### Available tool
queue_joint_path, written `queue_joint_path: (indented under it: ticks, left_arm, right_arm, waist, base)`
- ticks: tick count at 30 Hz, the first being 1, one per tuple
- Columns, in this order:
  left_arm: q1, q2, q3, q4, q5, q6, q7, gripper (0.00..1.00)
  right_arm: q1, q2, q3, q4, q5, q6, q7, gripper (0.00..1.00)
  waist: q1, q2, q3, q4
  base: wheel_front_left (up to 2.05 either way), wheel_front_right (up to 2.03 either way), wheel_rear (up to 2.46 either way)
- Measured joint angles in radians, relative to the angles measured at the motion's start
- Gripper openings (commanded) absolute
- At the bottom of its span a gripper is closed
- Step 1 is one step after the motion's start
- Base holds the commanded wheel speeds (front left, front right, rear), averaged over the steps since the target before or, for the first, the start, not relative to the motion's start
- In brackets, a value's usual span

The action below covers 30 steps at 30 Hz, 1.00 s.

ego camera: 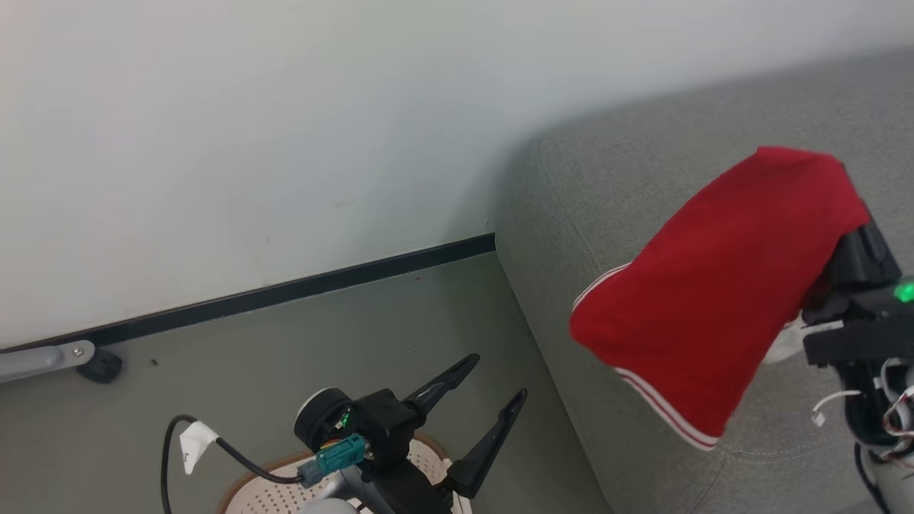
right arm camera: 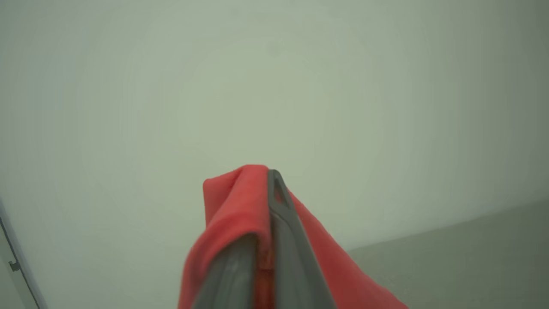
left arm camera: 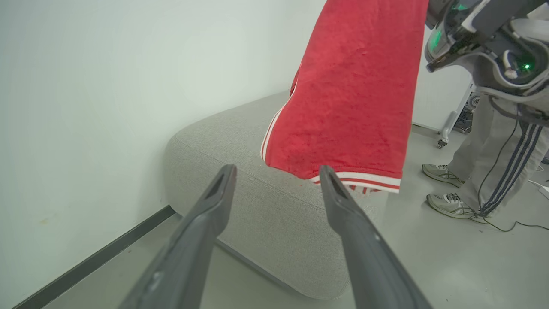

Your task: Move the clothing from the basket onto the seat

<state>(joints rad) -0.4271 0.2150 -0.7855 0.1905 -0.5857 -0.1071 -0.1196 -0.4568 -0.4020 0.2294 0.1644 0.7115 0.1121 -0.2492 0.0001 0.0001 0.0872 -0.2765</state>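
Clothing (ego camera: 714, 285) hangs lengthwise, hem down, pinched by right gripper (right arm camera: 266, 183) above seat (ego camera: 643, 178); left gripper (ego camera: 500, 375) spread.

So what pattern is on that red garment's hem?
The garment's hem is white with a red stripe, clearest in the left wrist view.

1. Long dark grey tapered fingers (ego camera: 446, 378) on the left jaws, black angular block (ego camera: 385, 425) behind.
2. Round grey-white joint cap (ego camera: 318, 421) beside the block.
3. Teal connector (ego camera: 343, 455), looping black cable (ego camera: 243, 455), white paper tag (ego camera: 194, 444).
4. Black right wrist housing (ego camera: 860, 260), glowing green light (ego camera: 905, 291), loose white and red wires (ego camera: 896, 414).
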Motion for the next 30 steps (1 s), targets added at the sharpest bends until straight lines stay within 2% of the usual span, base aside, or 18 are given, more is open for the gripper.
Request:
queue_joint_path:
  ticks: [7,20,28,30]
  left_arm:
    - [-0.036,0.0,-0.011,-0.018,0.027,0.0,0.001,1.0]
    - [-0.107,-0.002,-0.029,-0.068,0.043,-0.008,0.022,1.0]
    - [-0.146,0.007,-0.029,-0.1,0.052,-0.008,0.04,1.0]
    - [-0.16,0.007,-0.029,-0.107,0.053,-0.008,0.044,1.0]
  right_arm:
    - [-0.121,-0.072,-0.021,0.091,0.019,0.004,0.0,0.0]
    - [-0.339,-0.188,-0.082,0.339,0.1,0.011,0.001,0.0]
    - [-0.444,-0.238,-0.126,0.449,0.096,0.011,0.001,0.0]
    - [-0.467,-0.256,-0.15,0.475,0.075,-0.022,0.0,0.0]
  waist:
    - [0.0,0.0,0.041,0.008]
    - [0.0,0.0,0.16,0.039]
    - [0.0,0.0,0.242,0.065]
    - [0.0,0.0001,0.268,0.074]
  base:
    - [0.0,0.0,0.0]
    - [0.0,0.0,0.0]
    - [0.0,0.0,0.0]
    - [0.0,0.0,0.0]
